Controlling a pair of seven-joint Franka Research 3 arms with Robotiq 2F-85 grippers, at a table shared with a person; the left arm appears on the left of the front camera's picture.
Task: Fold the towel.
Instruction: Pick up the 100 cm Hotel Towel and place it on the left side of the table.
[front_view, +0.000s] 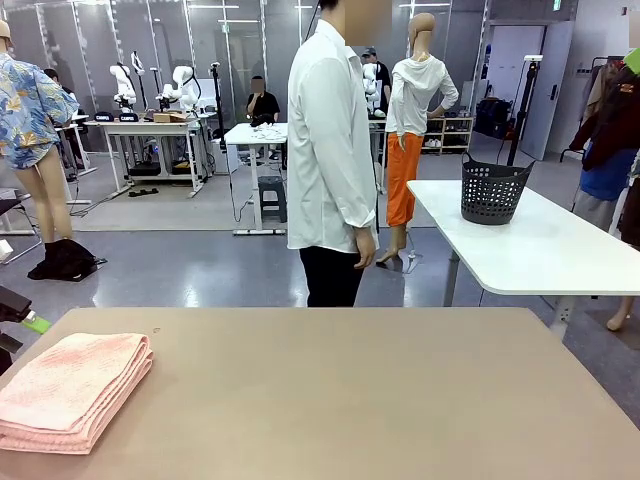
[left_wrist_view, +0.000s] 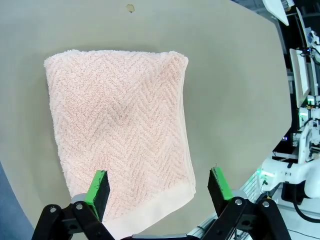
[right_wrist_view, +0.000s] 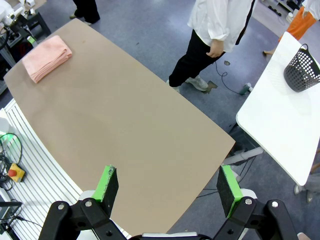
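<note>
Front camera faces across the table (front_view: 350, 390); both wrist cameras look down (left one nearer), sharing it.

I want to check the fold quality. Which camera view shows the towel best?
The left wrist view: the folded towel lies close below, showing its herringbone texture and plain band. The front view shows its stacked layers at the table's left edge; the right wrist view shows it small and far.
</note>
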